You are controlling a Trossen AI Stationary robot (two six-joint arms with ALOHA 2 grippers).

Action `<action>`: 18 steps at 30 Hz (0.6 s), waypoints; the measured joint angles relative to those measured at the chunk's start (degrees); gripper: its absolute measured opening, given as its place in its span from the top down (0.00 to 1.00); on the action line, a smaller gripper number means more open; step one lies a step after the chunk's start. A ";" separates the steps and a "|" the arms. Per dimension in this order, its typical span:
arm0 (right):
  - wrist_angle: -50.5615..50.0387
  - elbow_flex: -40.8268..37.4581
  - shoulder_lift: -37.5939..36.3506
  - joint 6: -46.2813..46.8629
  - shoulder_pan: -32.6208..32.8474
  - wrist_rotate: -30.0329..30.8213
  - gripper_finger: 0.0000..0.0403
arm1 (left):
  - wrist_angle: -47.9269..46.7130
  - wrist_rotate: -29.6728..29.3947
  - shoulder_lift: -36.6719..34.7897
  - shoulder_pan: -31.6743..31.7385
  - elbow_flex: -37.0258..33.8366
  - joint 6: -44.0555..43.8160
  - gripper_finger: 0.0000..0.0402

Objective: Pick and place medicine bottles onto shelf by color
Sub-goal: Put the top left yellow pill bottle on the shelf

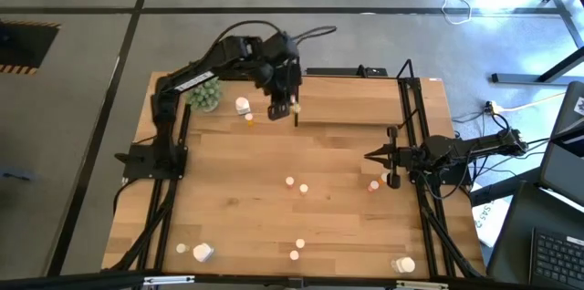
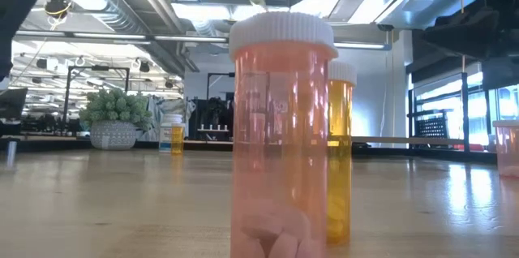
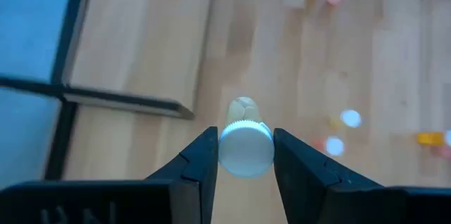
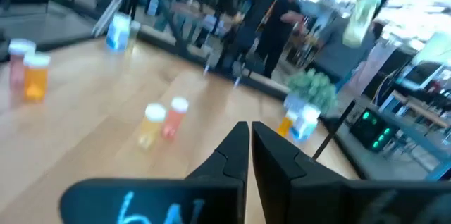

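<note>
Pale wood table [image 1: 228, 181] with a smooth, faintly glossy grain. Translucent pink plastic bottle [image 2: 280, 152] under a ribbed white cap [image 2: 281, 32]. At twelve o'clock, a light-wood shelf [image 1: 351, 101] framed in thin black metal.

The high camera looks straight down on my whole table [image 1: 274, 190], far off. The low one sits at tabletop height, looking level into the room, a pink bottle [image 2: 280, 128] close at its twelve o'clock. My left wrist camera looks down past my fingers; my right looks level across the table. All share the tabletop
</note>
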 joint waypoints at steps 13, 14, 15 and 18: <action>-9.63 12.80 2.85 12.32 0.00 9.99 0.94 | 8.13 -0.23 9.03 6.20 1.64 12.19 0.73; -10.46 14.16 3.61 13.78 0.00 10.02 0.94 | 8.07 -0.20 9.13 6.33 1.64 12.22 0.73; -10.78 15.27 4.40 14.98 0.00 10.02 0.94 | 8.09 -0.24 9.20 6.29 1.64 12.41 0.73; -11.45 17.57 6.64 15.46 0.00 9.96 0.94 | 8.07 -0.26 9.31 5.94 1.67 13.74 0.73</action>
